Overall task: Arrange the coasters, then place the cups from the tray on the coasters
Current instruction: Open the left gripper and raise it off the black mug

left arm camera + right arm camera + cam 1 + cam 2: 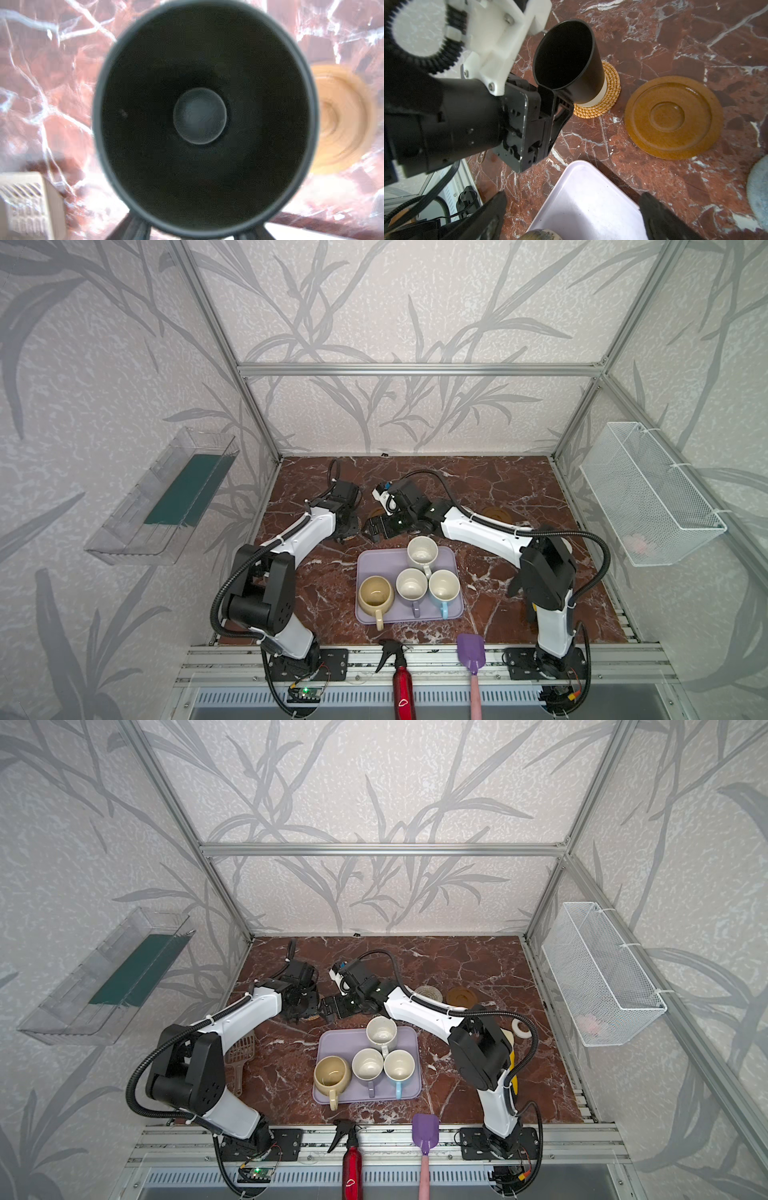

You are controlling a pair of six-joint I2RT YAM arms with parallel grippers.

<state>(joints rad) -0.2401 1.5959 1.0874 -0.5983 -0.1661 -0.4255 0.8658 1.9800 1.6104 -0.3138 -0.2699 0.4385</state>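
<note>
The black cup (566, 60) stands on the golden rattan coaster (610, 97). My left gripper (556, 104) is at the cup's handle, open, its fingers (135, 228) apart on either side. An amber coaster (673, 117) lies beside it, and a grey-blue one (760, 191) shows at the frame's edge. A cream woven coaster (430, 993) and a second amber one (461, 995) lie further right. My right gripper (575, 218) hangs open over the far corner of the lavender tray (374, 564). On the tray stand the speckled white (422, 552), cream-yellow (375, 593), lavender (411, 584) and light blue (444, 587) cups.
A red spray bottle (402, 684) and a purple spatula (471, 655) lie at the front edge. A white tape roll (520, 1029) sits behind the right arm, a slotted scoop (241, 1052) beside the left arm. A wire basket (652, 493) and a clear bin (162, 497) hang on the side walls.
</note>
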